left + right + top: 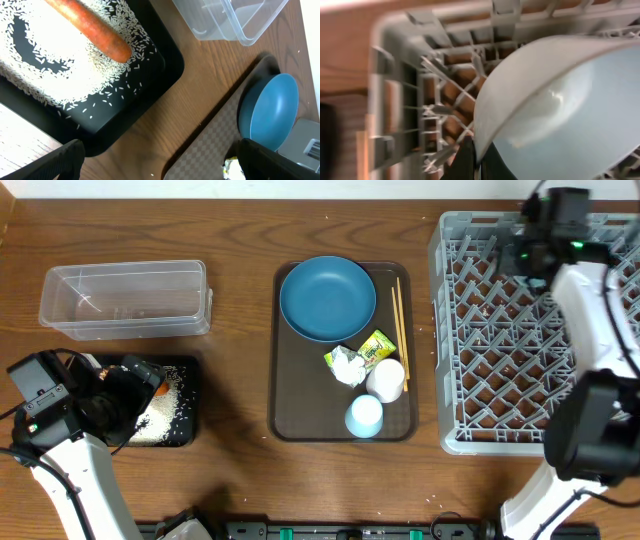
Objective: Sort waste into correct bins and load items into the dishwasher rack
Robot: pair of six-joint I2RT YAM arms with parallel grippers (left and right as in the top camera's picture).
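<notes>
Checking hazards from the near edge outward.

Near left: the left pincer [165, 165] hangs spread wide and empty above the black tray [155, 85]. A careless descent from there would likely plough the rice grains [45, 80] over the rim onto the tabletop [200, 95], or shove the carrot [95, 32] lying on them.

Middle: the brown serving tray [295, 405] carries the plate [327, 298], two cups, paper, wrapper and chopsticks [400, 320]. No pincer is near them.

Far right: the right pincer [477, 160] is clamped on the rim of the pale blue bowl [560, 110], which is held tilted over the far corner of the dishwasher rack [445, 95].

Judgement: a thin edge pinch on a smooth lip may slip or let the bowl swing. If let go too high or off a peg row, the bowl could drop flat or strike the rack wall.

Bowl: pale blue inside, greyer outside, glossy with one highlight, apparently empty, mouth turned sideways toward the wrist camera. It is hidden under the arm in the overhead view.
</notes>
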